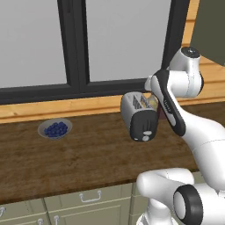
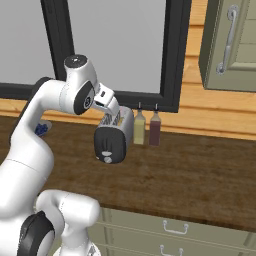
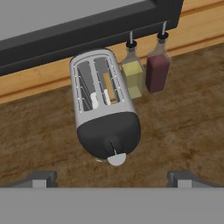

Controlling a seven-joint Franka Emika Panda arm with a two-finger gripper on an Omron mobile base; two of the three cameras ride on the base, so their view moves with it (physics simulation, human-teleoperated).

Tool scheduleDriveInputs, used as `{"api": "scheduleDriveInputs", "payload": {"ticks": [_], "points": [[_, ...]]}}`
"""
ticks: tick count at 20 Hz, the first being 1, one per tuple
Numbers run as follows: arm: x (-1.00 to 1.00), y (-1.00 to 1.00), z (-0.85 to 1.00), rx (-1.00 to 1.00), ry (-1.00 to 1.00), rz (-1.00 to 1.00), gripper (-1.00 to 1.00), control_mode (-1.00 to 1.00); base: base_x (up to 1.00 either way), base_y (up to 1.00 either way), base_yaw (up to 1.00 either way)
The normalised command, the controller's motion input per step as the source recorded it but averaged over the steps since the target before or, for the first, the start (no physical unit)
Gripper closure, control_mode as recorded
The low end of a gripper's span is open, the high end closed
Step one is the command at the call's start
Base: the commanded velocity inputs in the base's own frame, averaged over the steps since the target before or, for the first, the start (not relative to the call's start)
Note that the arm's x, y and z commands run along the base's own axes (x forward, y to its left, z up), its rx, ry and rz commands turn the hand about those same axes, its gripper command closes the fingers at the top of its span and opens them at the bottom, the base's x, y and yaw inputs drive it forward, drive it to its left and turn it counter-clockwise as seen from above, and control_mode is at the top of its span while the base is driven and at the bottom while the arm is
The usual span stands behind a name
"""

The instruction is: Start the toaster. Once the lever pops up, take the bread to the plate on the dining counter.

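Observation:
The brushed-steel toaster stands on the wooden worktop by the window, its dark end panel facing me. A tan slice of bread sits down in one slot. The pale lever juts from the bottom of the dark panel, below a thin vertical slot. My gripper hovers above and in front of the toaster, open wide with nothing between its fingers. In the right base view the hand hangs just over the toaster's top. The plate and the dining counter are out of view.
Two bottles, one yellow and one dark red, stand right beside the toaster against the wall. A grey bowl of blueberries lies to the left. A wall cabinet hangs at upper right.

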Motion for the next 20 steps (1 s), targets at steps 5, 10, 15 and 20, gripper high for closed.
{"api": "scheduleDriveInputs", "payload": {"ticks": [5, 10, 15, 20], "points": [[0.0, 0.0, 0.0, 0.0, 0.0, 0.0, -1.0, -1.0, 0.0, 0.0, 0.0], [0.0, 0.0, 0.0, 0.0, 0.0, 0.0, -1.0, -1.0, 0.0, 0.0, 0.0], [0.0, 0.0, 0.0, 0.0, 0.0, 0.0, -1.0, -1.0, 0.0, 0.0, 0.0], [0.0, 0.0, 0.0, 0.0, 0.0, 0.0, -1.0, -1.0, 0.0, 0.0, 0.0]]}}
